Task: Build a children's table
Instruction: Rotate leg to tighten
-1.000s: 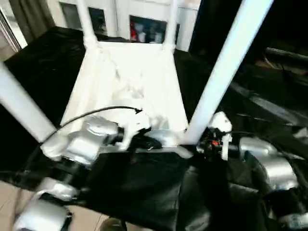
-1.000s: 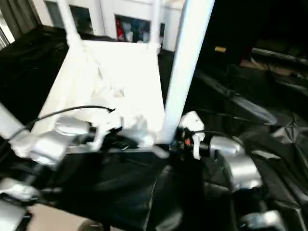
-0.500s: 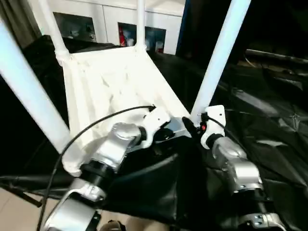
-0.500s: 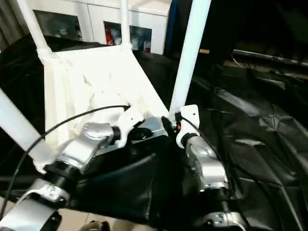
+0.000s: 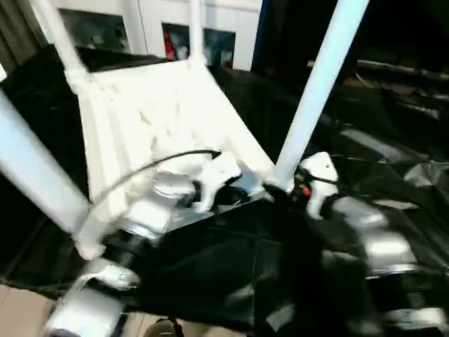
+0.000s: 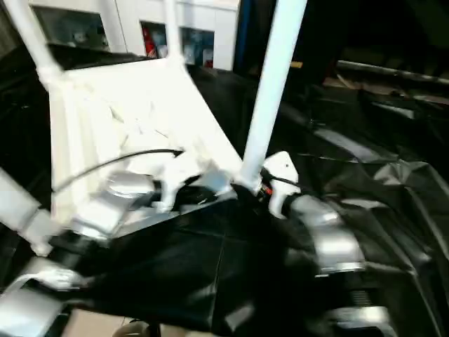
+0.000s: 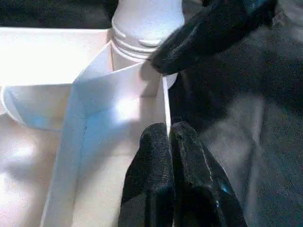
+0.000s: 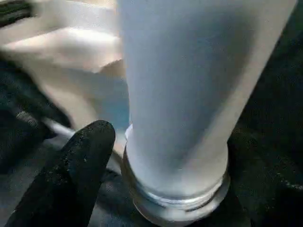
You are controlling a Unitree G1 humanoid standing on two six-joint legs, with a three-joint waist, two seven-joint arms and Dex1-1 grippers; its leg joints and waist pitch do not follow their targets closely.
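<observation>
The white tabletop [image 5: 161,119] lies upside down on the black-draped counter [image 5: 393,161], its raised rim facing up and its four white legs standing up from the corner sockets. The near right leg [image 5: 316,91] rises from the corner closest to the robot's right arm; the near left leg [image 5: 31,168] slants up at the picture's left edge, and two far legs [image 5: 59,38] stand at the back corners, in front of white cabinets [image 5: 210,28]. The left pincer [image 7: 173,156] has its two black fingers pressed together, closed on the thin upright rim of the tabletop near the corner socket, with one finger on each side of the wall. The right pincer [image 8: 156,156] stands wide around the base of the near right leg, just above the ribbed collar where the leg enters its socket; one black finger [image 8: 75,170] shows beside the tube, apart from it by a narrow gap. A black cable [image 5: 168,161] arcs over the left forearm [image 5: 151,210]. The silver right forearm [image 5: 372,239] reaches in from the lower right.
</observation>
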